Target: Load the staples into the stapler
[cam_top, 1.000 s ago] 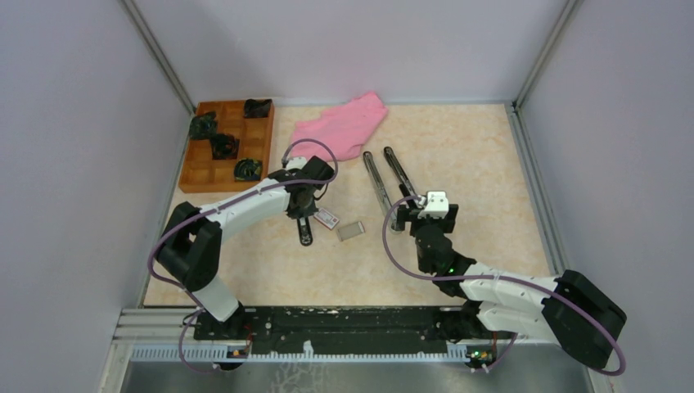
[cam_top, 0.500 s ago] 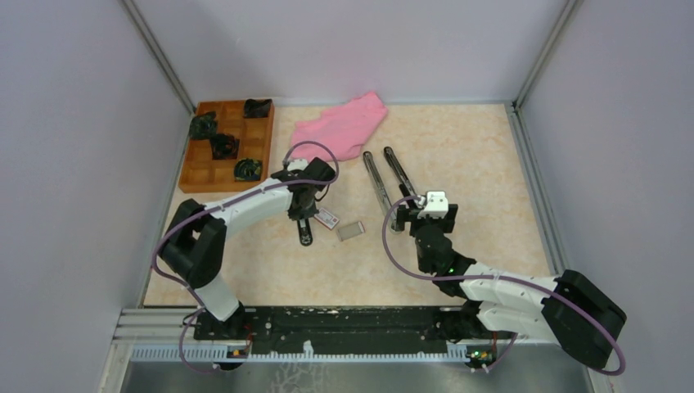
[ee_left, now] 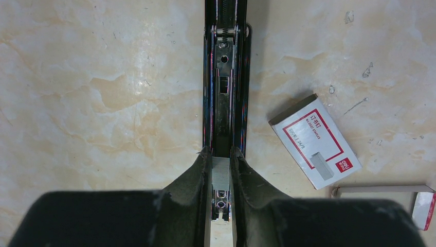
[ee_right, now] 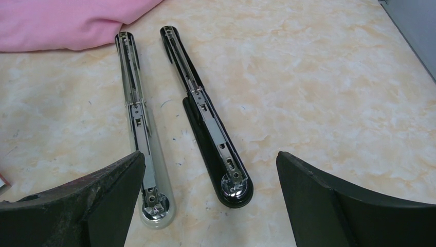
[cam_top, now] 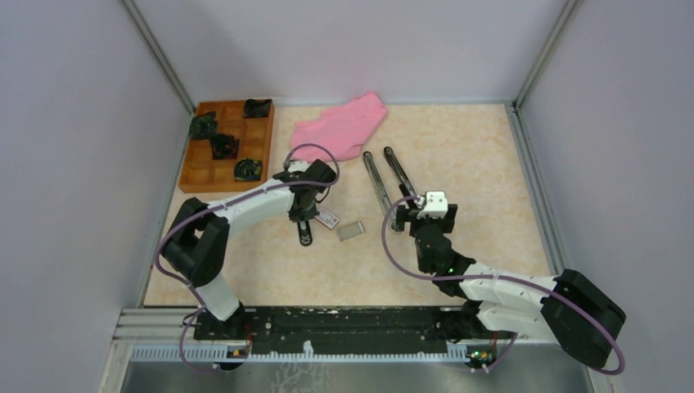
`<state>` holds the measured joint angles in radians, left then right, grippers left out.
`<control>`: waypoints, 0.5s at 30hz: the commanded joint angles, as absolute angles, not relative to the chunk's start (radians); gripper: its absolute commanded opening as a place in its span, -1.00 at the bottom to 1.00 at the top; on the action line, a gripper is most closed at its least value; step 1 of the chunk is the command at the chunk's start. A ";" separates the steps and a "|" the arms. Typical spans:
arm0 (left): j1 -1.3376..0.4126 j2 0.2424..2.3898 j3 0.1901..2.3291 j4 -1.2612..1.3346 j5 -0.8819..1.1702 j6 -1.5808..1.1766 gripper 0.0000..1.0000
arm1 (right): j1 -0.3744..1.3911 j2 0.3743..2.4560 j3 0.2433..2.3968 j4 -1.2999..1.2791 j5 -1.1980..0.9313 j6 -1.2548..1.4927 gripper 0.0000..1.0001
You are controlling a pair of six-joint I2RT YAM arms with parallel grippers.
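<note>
Staples (ee_left: 220, 174) pinched between left gripper (ee_left: 221, 154) fingers, over stapler (ee_left: 224, 77) channel, right gripper (ee_right: 210, 157) spread wide

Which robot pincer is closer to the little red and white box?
Left. The left pincer holds the staples over an open stapler right beside the box; the right pincer is farther off, by two other open staplers.
</note>
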<state>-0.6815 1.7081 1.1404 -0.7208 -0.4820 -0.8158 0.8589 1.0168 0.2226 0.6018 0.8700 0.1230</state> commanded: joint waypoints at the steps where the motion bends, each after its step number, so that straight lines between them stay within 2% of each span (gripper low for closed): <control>1: -0.692 1.701 1.123 -0.727 -0.472 -0.836 -0.57 | 0.849 1.022 0.251 0.631 0.869 0.123 0.97; 12: -0.683 1.602 1.133 -0.709 -0.458 -0.807 0.30 | 0.851 1.018 0.281 0.579 0.768 0.119 0.93; 15: -0.655 1.543 1.087 -0.647 -0.408 -0.779 0.43 | 0.851 1.027 0.308 0.549 0.691 0.128 0.90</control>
<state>-0.6796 1.6295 1.1313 -0.7097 -0.4576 -0.8055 0.8566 1.0176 0.2337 0.5671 0.7967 0.1230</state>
